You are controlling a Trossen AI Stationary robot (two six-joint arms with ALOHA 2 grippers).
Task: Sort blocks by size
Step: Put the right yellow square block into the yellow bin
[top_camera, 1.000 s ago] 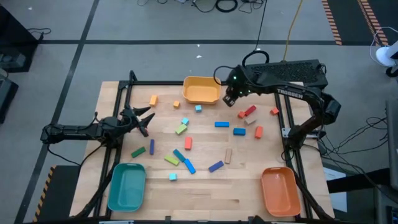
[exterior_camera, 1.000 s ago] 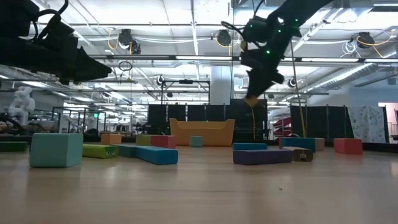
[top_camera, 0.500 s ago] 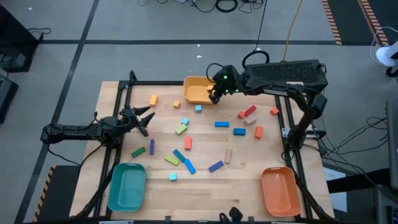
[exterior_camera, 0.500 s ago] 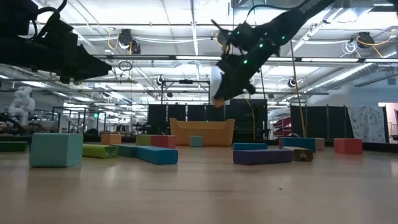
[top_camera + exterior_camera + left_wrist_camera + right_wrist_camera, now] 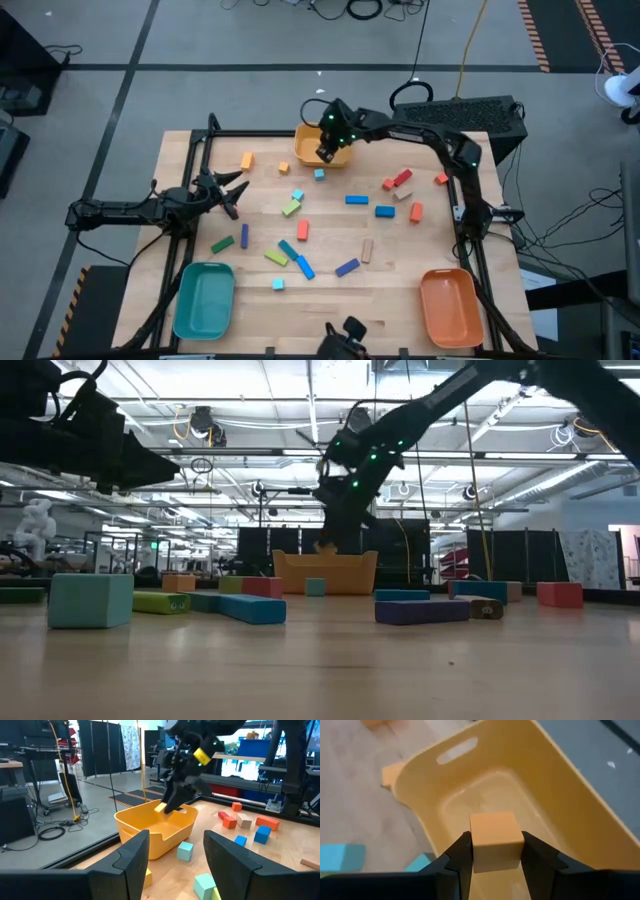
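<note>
My right gripper [image 5: 325,154] hangs over the yellow tray [image 5: 306,150] at the table's far edge, shut on a small orange-yellow cube [image 5: 496,840]. The left wrist view shows the same gripper [image 5: 168,806] slanting down into the tray's mouth. My left gripper [image 5: 232,190] waits open at the table's left side, with nothing between its fingers [image 5: 132,857]. Many coloured blocks [image 5: 300,230] lie flat and scattered on the wooden table. My right gripper pinches the cube's two opposite side faces [image 5: 474,851] between its two fingers. The fingers slant down from the table's right side. The cube hangs clear above the inside of the yellow tray, its top face showing.
A teal tray [image 5: 205,300] stands at the near left corner and an orange tray [image 5: 447,305] at the near right. An orange block [image 5: 283,167] and a teal cube [image 5: 319,174] lie just beside the yellow tray. Black frame rails border the table's left and right sides.
My right gripper has carried the cube toward the table's left edge and downward, from just right of the yellow tray to over it. It has stayed shut on the cube.
</note>
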